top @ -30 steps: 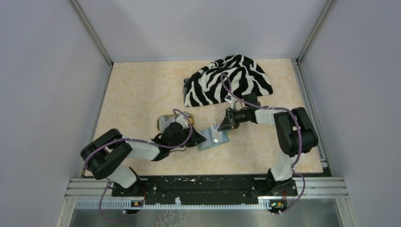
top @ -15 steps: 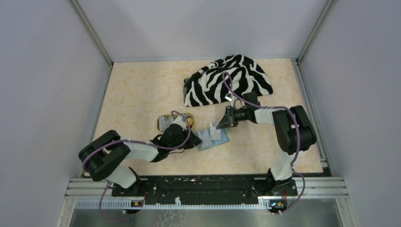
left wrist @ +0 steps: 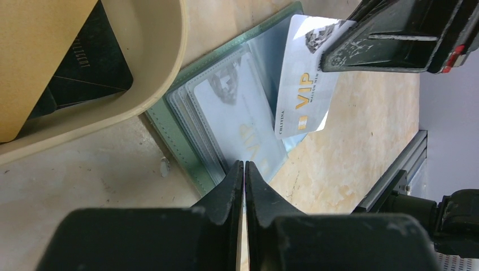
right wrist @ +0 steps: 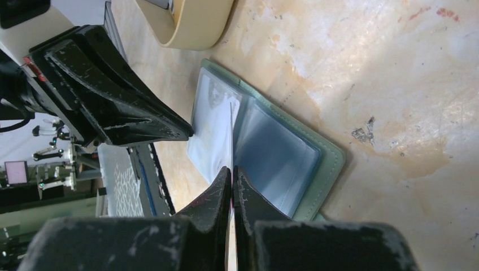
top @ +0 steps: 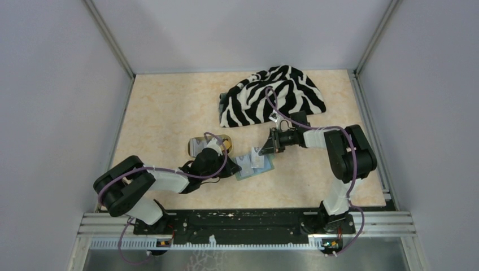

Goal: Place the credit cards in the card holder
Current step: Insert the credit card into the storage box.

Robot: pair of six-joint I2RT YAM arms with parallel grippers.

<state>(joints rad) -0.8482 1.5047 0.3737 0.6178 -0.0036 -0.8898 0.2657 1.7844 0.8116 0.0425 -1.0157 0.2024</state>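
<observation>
Right hand [right wrist: 231, 169] pinching card [left wrist: 305, 84] over open card holder [right wrist: 330, 164], left hand [left wrist: 243, 165] clenched beside it

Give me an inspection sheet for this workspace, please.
Surface: beige marbled tabletop, some scuffs.
Job's things: card holder lies open, one card sleeved; VIP card held over it; more cards in the tan tray.
Clutter: zebra cloth at the back.
End effectors: left end effector closed at the holder's edge; right end effector shut on the VIP card.
Cables: purple cables loop over both arms.
Surroundings: grey walls.
</observation>
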